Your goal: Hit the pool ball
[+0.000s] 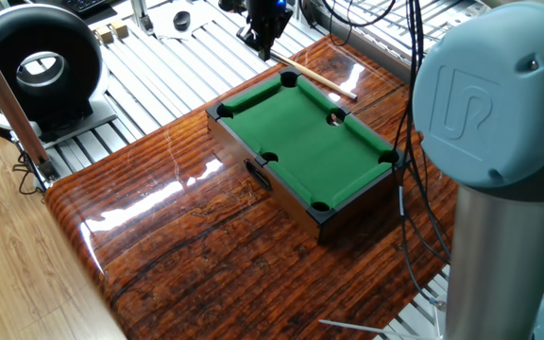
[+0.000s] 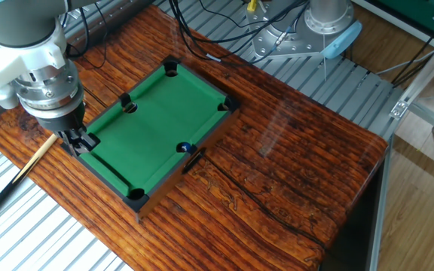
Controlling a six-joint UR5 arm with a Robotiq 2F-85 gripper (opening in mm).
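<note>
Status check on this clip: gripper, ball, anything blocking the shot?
Gripper low at the mini pool table's end rail, over the cue; grip unclear. Pool ball at a side pocket. Felt between them bare.

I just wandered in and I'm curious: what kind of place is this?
Probably a robotics lab. A robot arm stands over a toy pool table on a wooden board, with cables and metal framing around.
</note>
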